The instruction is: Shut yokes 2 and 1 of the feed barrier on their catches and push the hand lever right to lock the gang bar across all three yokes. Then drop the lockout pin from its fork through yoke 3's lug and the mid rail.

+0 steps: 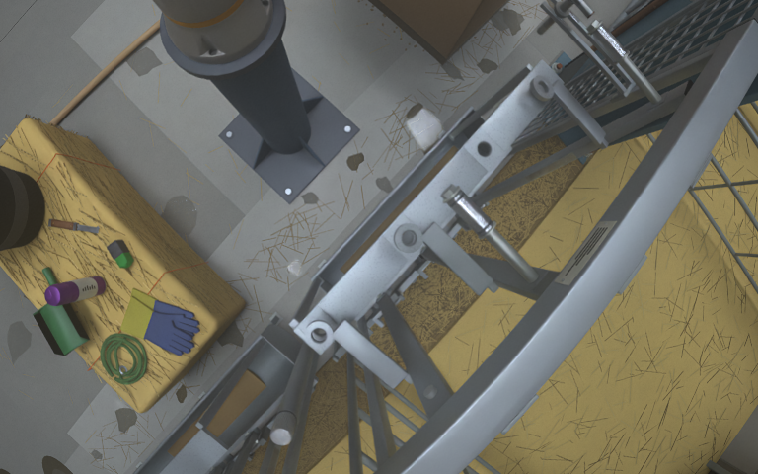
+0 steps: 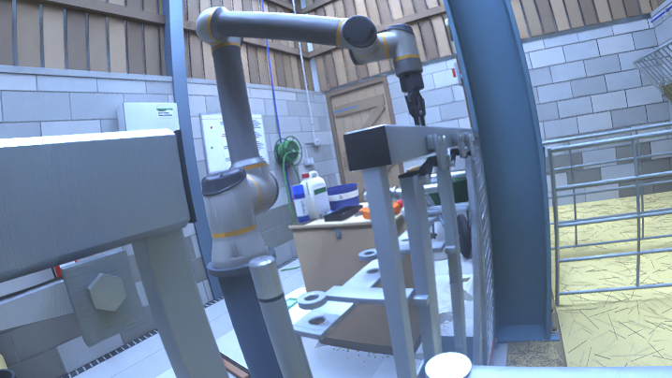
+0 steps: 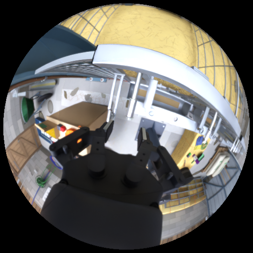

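The feed barrier's top rail runs just below and ahead of my gripper. My gripper is open and holds nothing. It hangs above the far end of the rail, pointing down. Under the rail several upright yoke bars hang side by side. The mid rail carries lugs with holes. A steel pin or lever handle lies across the mid rail. My gripper is out of the side camera's view.
A tall blue-grey post stands right of my gripper. The arm's pedestal is bolted to the floor near the barrier. A hay bale holds gloves, a hose coil and bottles. A wooden bench stands behind.
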Tool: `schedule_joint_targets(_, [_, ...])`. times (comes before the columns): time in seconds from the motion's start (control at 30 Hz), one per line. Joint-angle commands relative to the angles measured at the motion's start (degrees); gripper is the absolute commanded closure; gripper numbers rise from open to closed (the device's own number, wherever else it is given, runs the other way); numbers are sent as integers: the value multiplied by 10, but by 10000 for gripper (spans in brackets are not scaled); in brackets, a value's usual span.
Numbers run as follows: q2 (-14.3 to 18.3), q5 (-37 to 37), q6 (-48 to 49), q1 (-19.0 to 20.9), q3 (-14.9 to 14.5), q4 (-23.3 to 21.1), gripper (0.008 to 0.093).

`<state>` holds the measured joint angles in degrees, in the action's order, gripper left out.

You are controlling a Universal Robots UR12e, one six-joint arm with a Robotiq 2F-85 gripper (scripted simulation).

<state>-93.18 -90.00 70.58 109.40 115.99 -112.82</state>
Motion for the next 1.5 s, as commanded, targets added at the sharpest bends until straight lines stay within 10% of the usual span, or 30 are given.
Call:
schedule_joint_targets(0.0, [0,0,0,0,0,-1,484])
schedule_joint_targets(1.47, [53,0,0,0,65,-120,484])
